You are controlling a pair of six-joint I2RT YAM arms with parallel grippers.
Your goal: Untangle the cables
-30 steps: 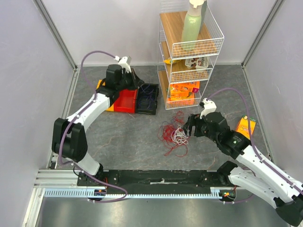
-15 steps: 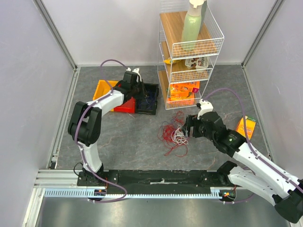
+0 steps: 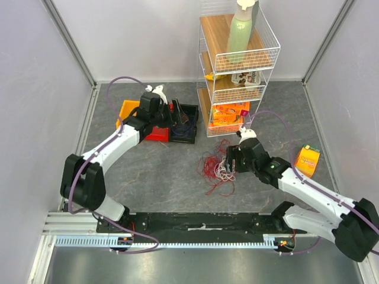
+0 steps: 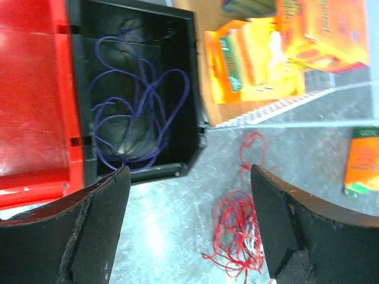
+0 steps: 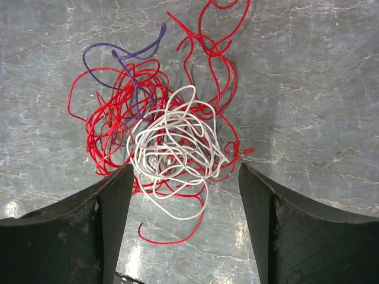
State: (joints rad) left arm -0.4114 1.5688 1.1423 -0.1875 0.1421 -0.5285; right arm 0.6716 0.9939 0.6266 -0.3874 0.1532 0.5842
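Cables point(image 3: 218, 168): one loose tangle on the grey table point(image 3: 148, 177), directly in front of the foot of the wire shelf rack point(image 3: 267, 41) and apart from it. In the right wrist view the tangle resolves into a sprawling red cable point(image 5: 100, 127), a tighter white cable point(image 5: 177, 148) coiled on top of the red loops, and a short purple strand point(image 5: 115, 58) threading into the red at its far side. One red loop trails from the tangle toward the rack.

A second purple cable point(image 4: 139, 109) lies coiled by itself inside the black bin point(image 3: 185, 123), which stands just left of the rack's bottom shelf.

Right gripper point(image 5: 185, 168): poised over the tangle in front of the rack, jaws spread wide, the white clump framed between the two fingers point(image 5: 71, 231). The fingertips do not touch the cables.

Left gripper point(image 4: 189, 171): above the near edge of the black bin, left of the rack, jaws spread wide with nothing between them.

Farther left of the rack, a red bin point(image 3: 157, 128) adjoins the black one, with an orange bin point(image 3: 126, 109) beyond. An orange box point(image 3: 308, 160) lies on the table to the right of the rack, well apart. A green bottle point(image 3: 240, 32) stands on the rack's top shelf; orange packets point(image 3: 230, 112) fill its bottom shelf.
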